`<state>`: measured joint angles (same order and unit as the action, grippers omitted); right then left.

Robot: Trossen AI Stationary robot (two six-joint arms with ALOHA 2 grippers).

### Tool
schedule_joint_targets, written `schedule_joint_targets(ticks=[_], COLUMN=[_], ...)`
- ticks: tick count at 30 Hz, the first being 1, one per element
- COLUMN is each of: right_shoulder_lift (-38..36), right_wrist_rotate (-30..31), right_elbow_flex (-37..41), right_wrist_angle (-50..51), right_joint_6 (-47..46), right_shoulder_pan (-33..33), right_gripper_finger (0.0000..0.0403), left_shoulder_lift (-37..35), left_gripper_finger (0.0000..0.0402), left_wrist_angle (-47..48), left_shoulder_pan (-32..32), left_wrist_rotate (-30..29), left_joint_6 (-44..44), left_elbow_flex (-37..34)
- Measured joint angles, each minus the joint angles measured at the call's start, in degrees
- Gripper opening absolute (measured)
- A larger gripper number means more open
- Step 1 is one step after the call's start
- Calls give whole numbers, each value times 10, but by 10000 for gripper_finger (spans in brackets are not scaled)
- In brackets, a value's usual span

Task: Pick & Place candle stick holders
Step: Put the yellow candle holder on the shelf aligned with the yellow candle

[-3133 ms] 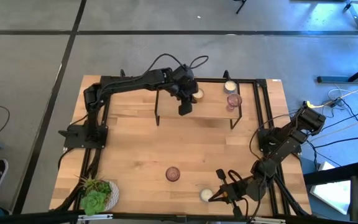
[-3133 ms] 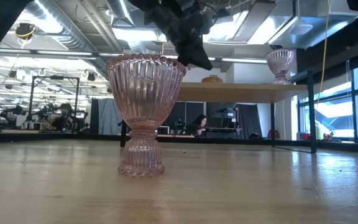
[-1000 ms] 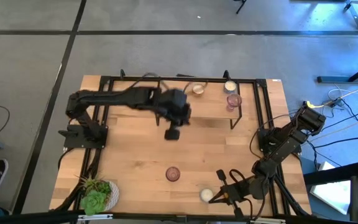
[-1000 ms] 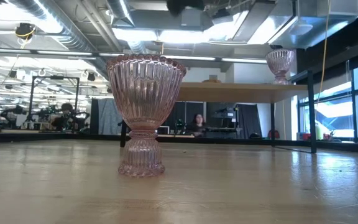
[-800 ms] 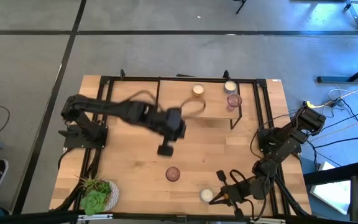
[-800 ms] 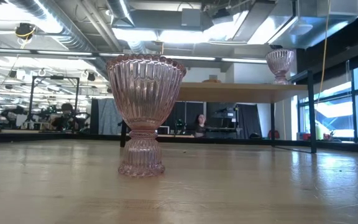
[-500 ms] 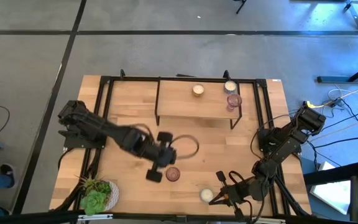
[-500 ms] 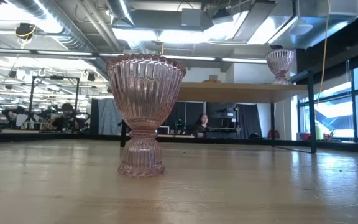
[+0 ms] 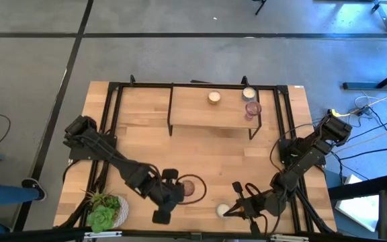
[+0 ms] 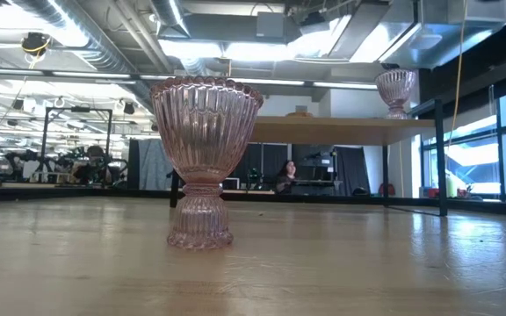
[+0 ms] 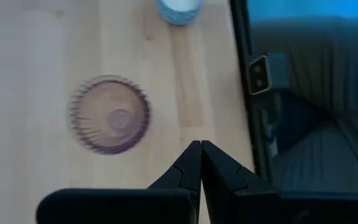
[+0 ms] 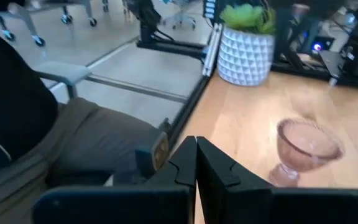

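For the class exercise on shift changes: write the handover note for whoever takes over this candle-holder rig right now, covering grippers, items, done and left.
Left gripper: shut, empty, at the table's near edge beside the pink holder.
Right gripper: shut, empty, raised at the near right by the cream holder.
Shelf: three holders placed, an amber one, a cream one and a pink one.
Left: the two holders on the table, presumably bound for the shelf. Plant stays at the near left corner.
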<state>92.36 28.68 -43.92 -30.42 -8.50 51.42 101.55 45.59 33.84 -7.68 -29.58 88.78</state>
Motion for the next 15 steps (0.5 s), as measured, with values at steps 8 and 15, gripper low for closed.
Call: schedule_joint_targets(ticks=[8,15], right_shoulder_lift=[0,-16], right_wrist_rotate=[1,48], right_elbow_flex=[0,-19], right_wrist_angle=[31,82], right_joint_6=[-2,96], right_shoulder_pan=[-5,-10], right_gripper_finger=[5,5], left_shoulder_lift=[27,27], left_gripper_finger=[3,2], left_wrist_angle=[75,91], left_shoulder_pan=[18,16], left_wrist_rotate=[-61,-140], left_joint_6=[-12,-1], left_elbow_flex=[32,33])
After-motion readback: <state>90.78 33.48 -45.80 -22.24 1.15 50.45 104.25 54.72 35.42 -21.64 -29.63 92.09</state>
